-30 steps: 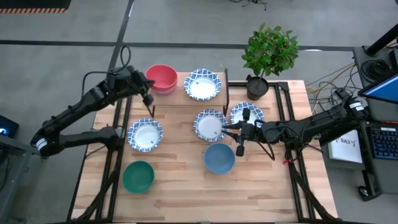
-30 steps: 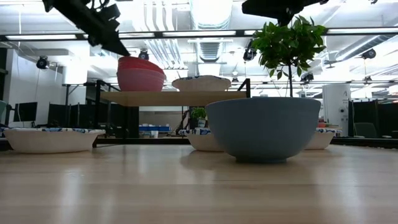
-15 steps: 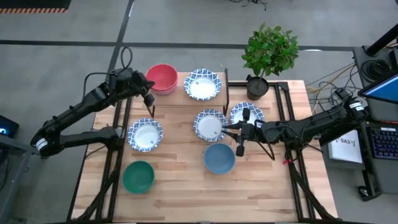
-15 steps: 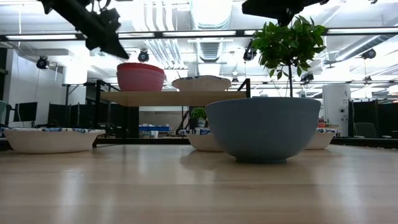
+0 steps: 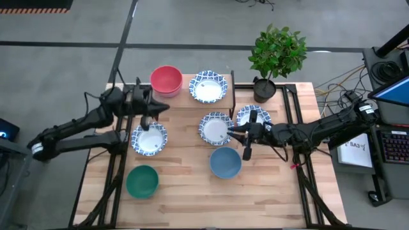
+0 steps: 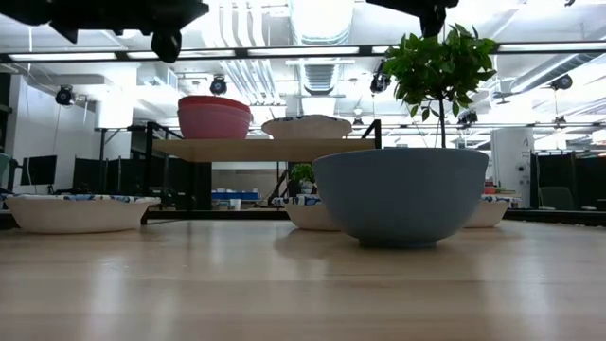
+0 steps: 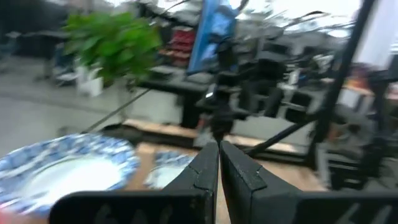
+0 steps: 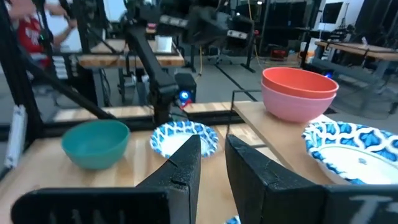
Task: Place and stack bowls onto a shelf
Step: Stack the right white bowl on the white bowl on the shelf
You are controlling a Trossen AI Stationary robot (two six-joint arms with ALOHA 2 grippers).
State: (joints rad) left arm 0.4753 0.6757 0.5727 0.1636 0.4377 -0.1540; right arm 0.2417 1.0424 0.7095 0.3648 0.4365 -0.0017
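The shelf stands at the table's far side. On its left end a red bowl sits nested in a pink bowl; a patterned bowl rests on its right end. Three patterned bowls, a blue bowl and a green bowl stand on the table. My left gripper is shut and hangs in the air just near of the shelf's left end, pointing toward the table's right. My right gripper is narrowly open, level, high above the right rim of the middle patterned bowl.
A potted plant in a black pot stands right of the shelf at the far edge. Black frame bars run along the table's left and right sides. Bare wood lies along the near edge between the green and blue bowls.
My left gripper has drawn back from the red bowl on the shelf toward the near side, rising and swinging from pointing down to pointing level toward the table's right. The stacked red and pink bowls stay on the shelf.
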